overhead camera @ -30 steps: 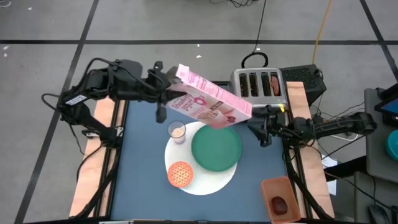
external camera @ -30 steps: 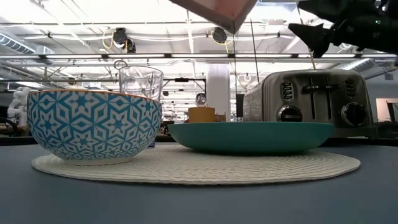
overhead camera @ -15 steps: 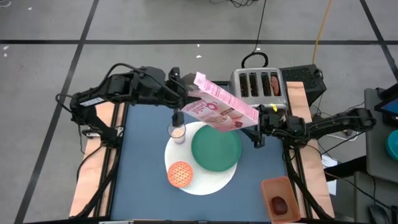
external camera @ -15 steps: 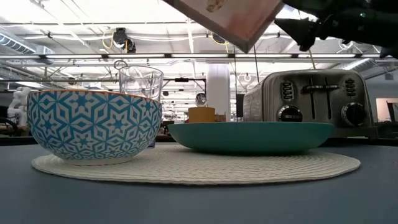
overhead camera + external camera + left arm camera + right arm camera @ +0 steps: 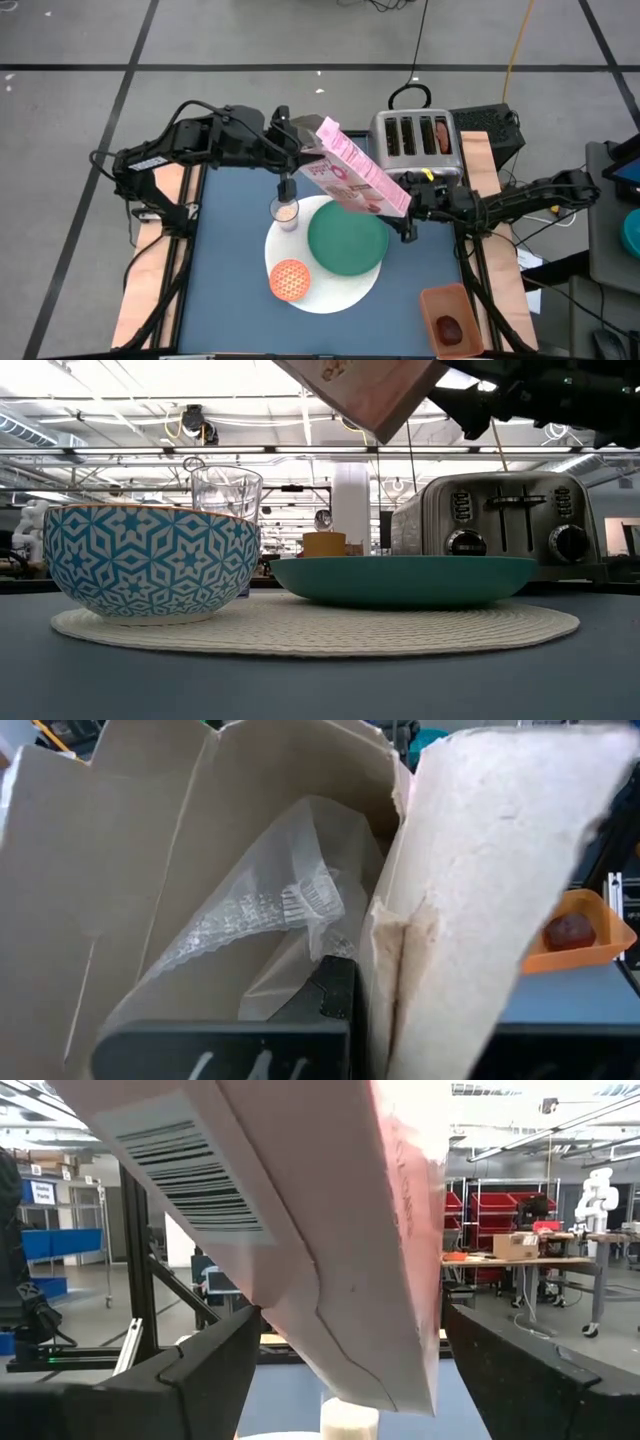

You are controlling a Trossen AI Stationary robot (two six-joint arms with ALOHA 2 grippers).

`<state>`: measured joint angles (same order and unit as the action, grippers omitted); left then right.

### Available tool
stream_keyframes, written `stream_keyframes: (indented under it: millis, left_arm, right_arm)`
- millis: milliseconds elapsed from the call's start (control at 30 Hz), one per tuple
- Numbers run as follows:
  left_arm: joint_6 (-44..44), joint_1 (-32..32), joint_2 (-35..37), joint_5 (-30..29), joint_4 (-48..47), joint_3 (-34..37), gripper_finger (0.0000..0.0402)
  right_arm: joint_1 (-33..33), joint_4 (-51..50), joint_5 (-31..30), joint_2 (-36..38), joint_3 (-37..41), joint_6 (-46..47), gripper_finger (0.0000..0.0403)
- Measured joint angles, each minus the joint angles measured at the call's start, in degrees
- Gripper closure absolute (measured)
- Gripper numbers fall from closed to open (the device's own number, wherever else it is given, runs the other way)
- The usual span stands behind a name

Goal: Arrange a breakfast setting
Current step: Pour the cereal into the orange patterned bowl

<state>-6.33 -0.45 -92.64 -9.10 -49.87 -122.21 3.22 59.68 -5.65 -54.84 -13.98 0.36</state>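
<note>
Above the green plate (image 5: 347, 240) on the round white mat (image 5: 330, 292), the pink cereal box (image 5: 355, 178) slants, its long axis running from the pinching left gripper (image 5: 296, 150) toward the spread right gripper (image 5: 410, 214), which has moved closer.

Overhead ceiling lights (image 5: 120, 380) are shining bright and even; the cereal box (image 5: 300, 900) is blurring close to both wrist cameras.

Left end effector (image 5: 298, 152) holds pink cereal box (image 5: 356, 176) over green plate (image 5: 346, 240).
</note>
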Motion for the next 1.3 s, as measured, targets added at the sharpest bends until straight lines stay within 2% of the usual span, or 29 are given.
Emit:
stream_keyframes:
  millis: [633,1133,1300]
  left_arm:
    - [-0.47,-0.04,-0.09,0.25,0.45,0.0,0.0401]
    - [5.02,-0.04,-0.09,0.04,3.54,0.0,0.0401]
    - [5.4,-0.14,-2.07,0.24,4.71,-0.05,0.0401]
  right_arm:
    - [-0.02,0.06,-0.31,-0.36,-0.11,0.02,0.009]
    - [-0.02,2.68,-0.28,-0.36,-0.11,-0.68,0.009]
    - [-0.02,2.51,-0.32,-0.38,-1.44,-2.77,0.009]
